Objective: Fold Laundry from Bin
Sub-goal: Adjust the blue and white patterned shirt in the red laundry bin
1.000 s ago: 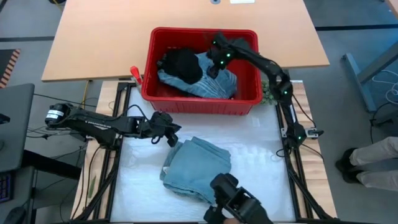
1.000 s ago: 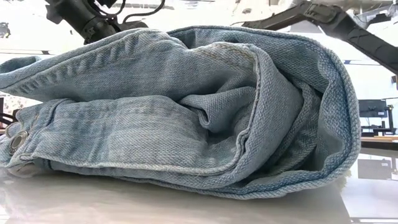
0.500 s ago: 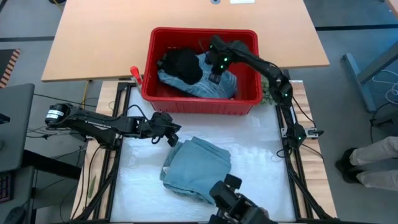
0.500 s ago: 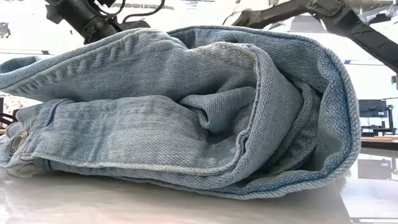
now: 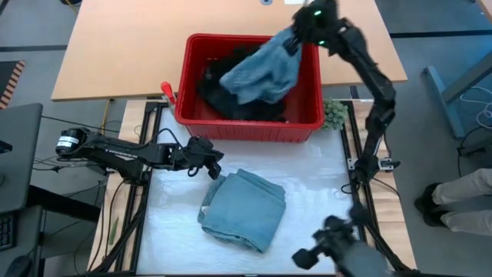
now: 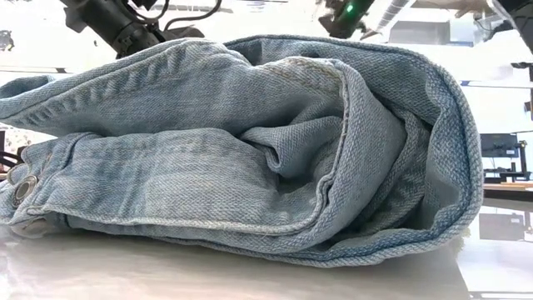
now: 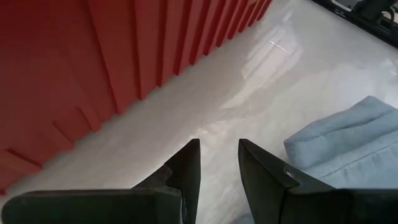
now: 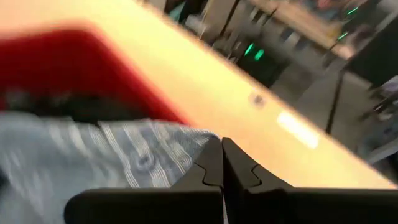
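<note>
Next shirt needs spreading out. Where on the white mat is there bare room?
Bare mat lies between the folded denim garment and the right arm's base, and in the strip before the red bin. Left of the denim is crowded by the left gripper.

Bin (image 5: 247,123): red, rectangular, upright at the worktop's far side, ribbed outer wall seen close in the left wrist view. Black garments (image 5: 231,98) are bunched inside it. Striped shirt (image 5: 257,71), blue-white, is lifted clear above the bin, pinched at one corner by the right claw (image 5: 294,40), which is closed on the fabric; the rest hangs loose over the black pile. Denim piece (image 5: 244,208), pale blue, lies folded flat on the white worktop, near side of the bin, apart from it; seam and metal button (image 6: 23,190) are visible in the low view.
</note>
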Action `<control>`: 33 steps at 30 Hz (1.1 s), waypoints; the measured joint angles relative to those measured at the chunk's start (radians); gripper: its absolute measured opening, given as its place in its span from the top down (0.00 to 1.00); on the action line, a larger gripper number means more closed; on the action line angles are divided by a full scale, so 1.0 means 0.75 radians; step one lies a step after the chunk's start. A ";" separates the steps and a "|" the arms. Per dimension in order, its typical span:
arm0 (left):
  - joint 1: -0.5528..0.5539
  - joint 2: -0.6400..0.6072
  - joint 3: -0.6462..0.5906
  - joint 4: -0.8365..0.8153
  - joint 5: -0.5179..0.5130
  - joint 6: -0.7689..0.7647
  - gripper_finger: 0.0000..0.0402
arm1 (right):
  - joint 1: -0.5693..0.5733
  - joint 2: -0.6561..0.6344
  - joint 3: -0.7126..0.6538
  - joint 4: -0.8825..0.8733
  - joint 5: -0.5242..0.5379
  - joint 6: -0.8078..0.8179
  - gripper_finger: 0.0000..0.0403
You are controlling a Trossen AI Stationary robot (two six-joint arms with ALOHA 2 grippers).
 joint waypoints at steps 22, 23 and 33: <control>0.020 0.000 0.000 -0.001 0.048 -0.014 0.76 | 0.031 0.345 0.000 -0.551 -0.422 0.031 0.88; 0.020 0.000 0.000 -0.001 0.055 -0.017 0.76 | 0.031 0.370 -0.001 -0.555 -0.410 0.015 0.85; 0.020 0.000 0.000 -0.027 0.086 -0.031 0.76 | 0.101 0.397 0.001 -0.320 -0.434 -0.103 0.57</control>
